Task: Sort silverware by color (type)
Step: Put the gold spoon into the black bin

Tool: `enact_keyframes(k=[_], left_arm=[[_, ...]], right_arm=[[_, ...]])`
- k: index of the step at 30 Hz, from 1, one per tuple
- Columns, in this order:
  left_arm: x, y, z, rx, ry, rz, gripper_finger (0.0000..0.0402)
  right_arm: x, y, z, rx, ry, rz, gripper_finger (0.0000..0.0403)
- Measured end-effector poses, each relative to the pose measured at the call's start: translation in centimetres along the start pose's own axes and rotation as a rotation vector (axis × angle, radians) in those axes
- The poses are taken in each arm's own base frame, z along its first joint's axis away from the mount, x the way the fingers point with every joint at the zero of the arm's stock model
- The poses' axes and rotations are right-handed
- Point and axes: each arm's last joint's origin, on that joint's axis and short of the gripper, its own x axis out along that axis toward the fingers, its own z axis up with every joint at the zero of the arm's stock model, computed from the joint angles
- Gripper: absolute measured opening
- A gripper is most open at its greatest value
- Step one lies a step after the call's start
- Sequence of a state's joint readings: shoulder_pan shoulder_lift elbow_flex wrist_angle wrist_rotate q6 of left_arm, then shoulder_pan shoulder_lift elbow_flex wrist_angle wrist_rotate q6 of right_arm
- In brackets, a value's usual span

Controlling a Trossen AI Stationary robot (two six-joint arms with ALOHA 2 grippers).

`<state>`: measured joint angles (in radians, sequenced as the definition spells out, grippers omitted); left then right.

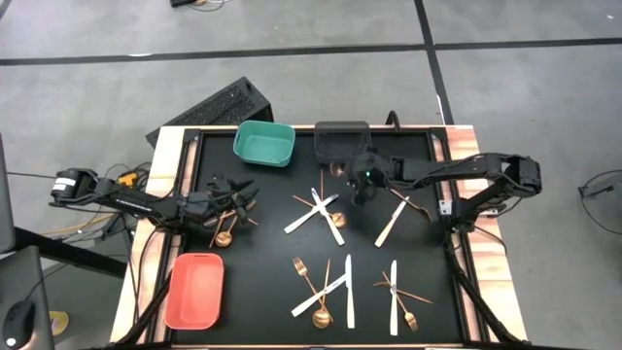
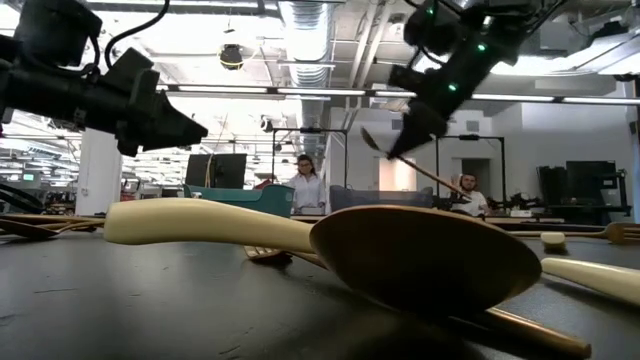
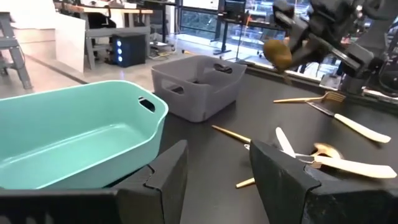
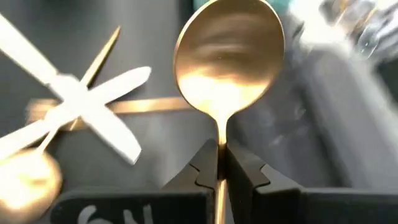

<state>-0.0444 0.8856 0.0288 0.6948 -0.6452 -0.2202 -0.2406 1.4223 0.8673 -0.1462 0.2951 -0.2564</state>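
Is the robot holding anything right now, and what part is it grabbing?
Yes. The right gripper pinches a gold spoon by its thin handle, just below the bowl. The left gripper is open and holds nothing.

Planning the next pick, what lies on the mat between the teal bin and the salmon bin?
In the high view, the left gripper over gold utensils lies between teal bin and salmon bin.

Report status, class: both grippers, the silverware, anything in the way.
Right gripper shut on gold spoon, lifted near the dark grey bin. Left gripper open, beside the teal bin. White knives and gold forks unsorted. Path clear.
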Motion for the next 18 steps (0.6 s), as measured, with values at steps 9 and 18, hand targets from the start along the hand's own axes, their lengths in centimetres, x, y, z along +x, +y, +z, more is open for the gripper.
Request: enact_keyframes(k=[9,18], left_arm=[[0.0,0.0,0.2,0.015,-0.019,0.019,0.016],[0.0,0.2,-0.1,0.028,0.0,0.054,0.016]], right_arm=[[0.3,-6.1,3.0,-0.124,-0.31,-0.213,0.004],[4.6,-8.7,0.7,-0.189,-0.281,-0.209,0.0051]])
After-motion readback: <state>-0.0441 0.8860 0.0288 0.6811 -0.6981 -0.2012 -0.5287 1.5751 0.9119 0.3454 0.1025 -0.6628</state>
